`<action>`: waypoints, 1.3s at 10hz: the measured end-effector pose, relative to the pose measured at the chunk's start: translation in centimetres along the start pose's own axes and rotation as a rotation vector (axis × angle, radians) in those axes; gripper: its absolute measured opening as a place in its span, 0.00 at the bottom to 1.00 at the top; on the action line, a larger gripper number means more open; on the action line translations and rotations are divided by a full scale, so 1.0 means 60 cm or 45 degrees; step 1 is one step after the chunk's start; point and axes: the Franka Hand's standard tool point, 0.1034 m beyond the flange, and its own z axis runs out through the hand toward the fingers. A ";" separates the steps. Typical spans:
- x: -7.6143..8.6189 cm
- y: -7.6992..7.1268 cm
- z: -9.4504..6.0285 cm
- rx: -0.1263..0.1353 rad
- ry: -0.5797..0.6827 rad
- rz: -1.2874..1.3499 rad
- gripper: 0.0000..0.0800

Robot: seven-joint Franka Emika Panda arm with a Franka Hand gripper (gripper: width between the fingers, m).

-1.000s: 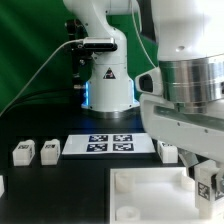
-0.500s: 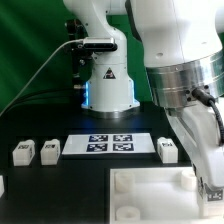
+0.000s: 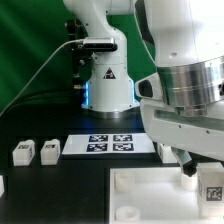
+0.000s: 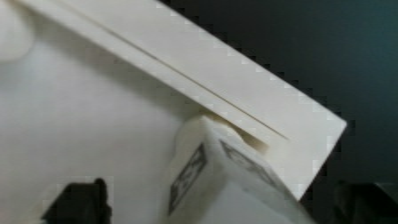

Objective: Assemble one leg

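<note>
One leg, a small white block with a square marker, stands at the corner of the large white square piece on the exterior view's right. My gripper is down over it. In the wrist view the leg rises between my two dark fingers, with a visible gap on one side, so the jaws stand open around it. The large piece's flat face and edge fill that view. Two more legs lie on the exterior view's left, and another lies beside the marker board.
The marker board lies flat in the middle of the black table. The robot's base stands behind it. My arm's large white body fills the exterior view's right.
My wrist turned half a second ago and has turned back to about its stance of one second ago. The leg stays at the large piece's corner.
</note>
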 end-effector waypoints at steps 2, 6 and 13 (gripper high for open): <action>0.001 0.001 0.000 -0.002 0.001 -0.246 0.81; 0.007 -0.015 -0.003 -0.084 0.033 -0.946 0.81; 0.011 -0.014 -0.010 -0.088 0.041 -0.061 0.37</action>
